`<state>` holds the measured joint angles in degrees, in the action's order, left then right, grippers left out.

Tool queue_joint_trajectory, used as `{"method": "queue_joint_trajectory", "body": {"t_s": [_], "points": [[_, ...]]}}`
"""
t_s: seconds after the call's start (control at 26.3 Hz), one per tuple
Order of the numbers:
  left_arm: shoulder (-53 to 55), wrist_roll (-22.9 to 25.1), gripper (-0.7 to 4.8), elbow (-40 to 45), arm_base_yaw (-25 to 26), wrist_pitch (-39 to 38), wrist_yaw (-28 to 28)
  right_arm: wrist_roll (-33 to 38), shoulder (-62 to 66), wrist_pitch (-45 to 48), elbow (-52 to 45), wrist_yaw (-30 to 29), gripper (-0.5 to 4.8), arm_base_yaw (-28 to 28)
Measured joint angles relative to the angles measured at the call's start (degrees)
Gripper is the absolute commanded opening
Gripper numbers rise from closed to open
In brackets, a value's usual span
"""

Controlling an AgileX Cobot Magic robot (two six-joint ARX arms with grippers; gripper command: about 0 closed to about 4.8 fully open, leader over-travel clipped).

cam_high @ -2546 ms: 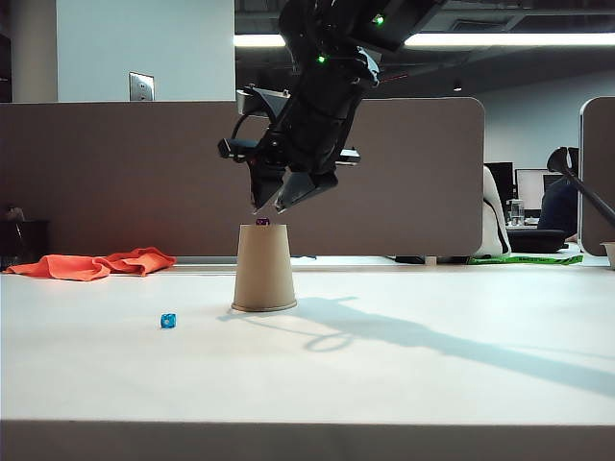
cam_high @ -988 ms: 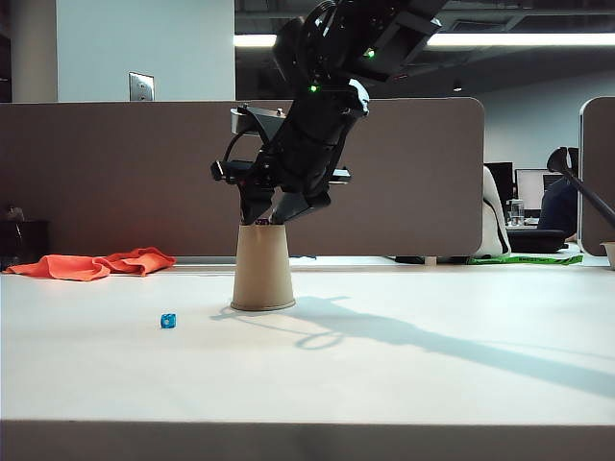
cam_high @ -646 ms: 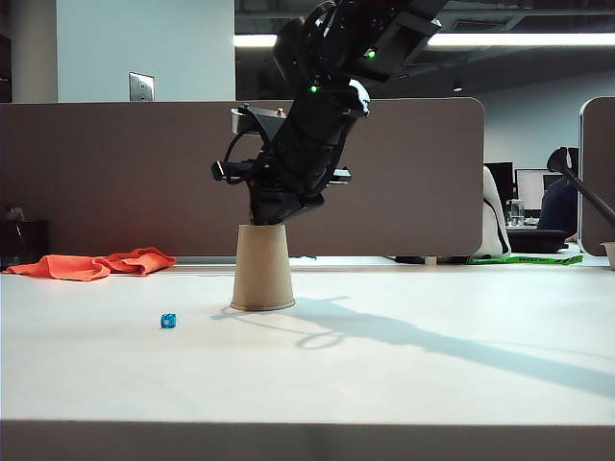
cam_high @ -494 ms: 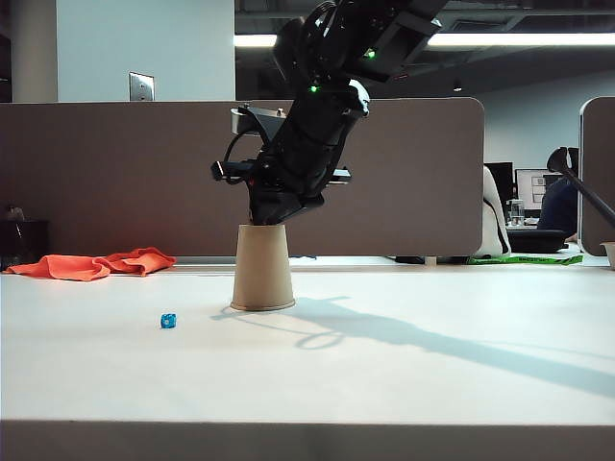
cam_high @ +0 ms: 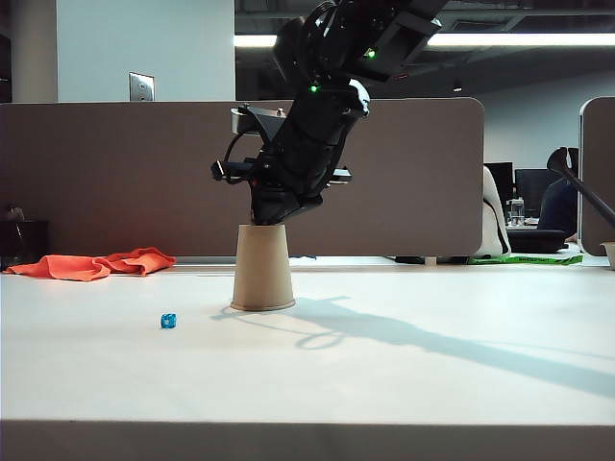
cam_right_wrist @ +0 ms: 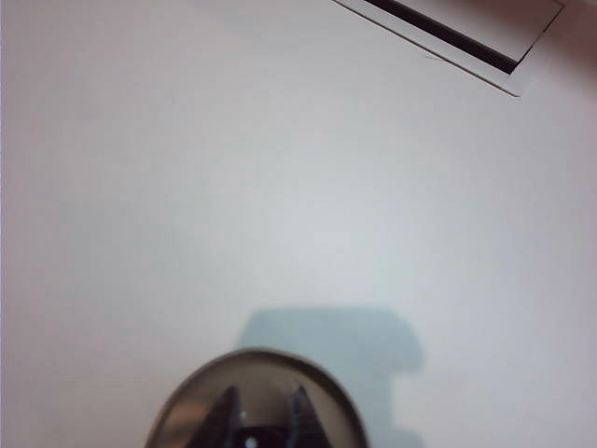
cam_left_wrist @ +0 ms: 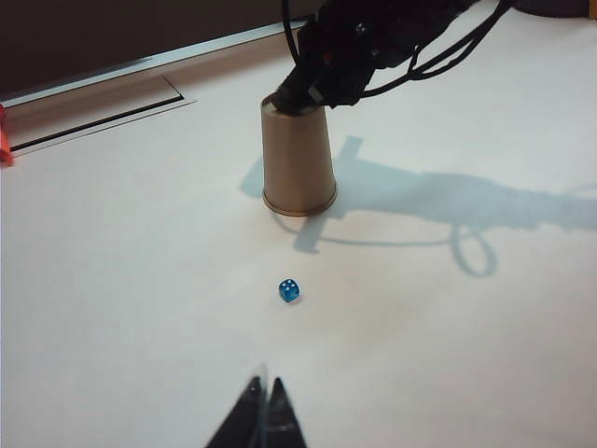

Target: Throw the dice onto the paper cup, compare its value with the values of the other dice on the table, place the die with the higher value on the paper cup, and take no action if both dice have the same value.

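A: Where is everything at this moment?

B: The paper cup [cam_high: 262,269] stands inverted mid-table [cam_high: 404,384], wide rim down, long axis vertical; the right end effector [cam_high: 270,215] sits right on its flat top; in the right wrist view its fingers [cam_right_wrist: 224,411] are drawn close around a small dark thing [cam_right_wrist: 250,439], probably the purple die, though it is too dim to be sure they are clamped on it.

A: And the other die?

B: The light blue die [cam_left_wrist: 289,290] lies on the table at about seven o'clock from the cup in the exterior view, well apart; a face with several pips looks up; I cannot read the exact pips.

A: The left end effector?

B: The left end effector [cam_left_wrist: 264,411] hangs above the table short of the blue die, tips pressed together, holding nothing.

A: How will they handle?

B: Each die is tiny, hard, light and slick; take opposite flat faces squarely or it squirts out; the cup is light and thin-walled, easily tipped, so press gently.
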<state>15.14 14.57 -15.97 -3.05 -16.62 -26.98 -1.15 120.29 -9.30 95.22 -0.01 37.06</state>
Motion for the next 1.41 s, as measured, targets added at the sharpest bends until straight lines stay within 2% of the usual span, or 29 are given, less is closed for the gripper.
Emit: {"method": "queue_joint_trajectory", "body": {"t_s": [0.38,0.72,1.03,1.41], "points": [[-0.02,0.0,-0.05,0.0,0.0,0.07,0.0,0.0,-3.85,-0.2,-0.02,0.81,0.5,-0.07],[0.0,0.0,-0.05,0.0,0.0,0.07,0.0,-0.44,-4.46,-6.78,0.0,8.94,0.49,-2.58],[0.02,0.0,-0.05,0.0,0.0,0.07,0.0,-0.22,-4.39,-14.16,0.13,9.18,0.49,-7.34],[0.04,0.0,-0.05,0.0,0.0,0.09,0.0,-0.2,-0.9,-18.49,0.04,8.98,0.5,-8.35]]}}
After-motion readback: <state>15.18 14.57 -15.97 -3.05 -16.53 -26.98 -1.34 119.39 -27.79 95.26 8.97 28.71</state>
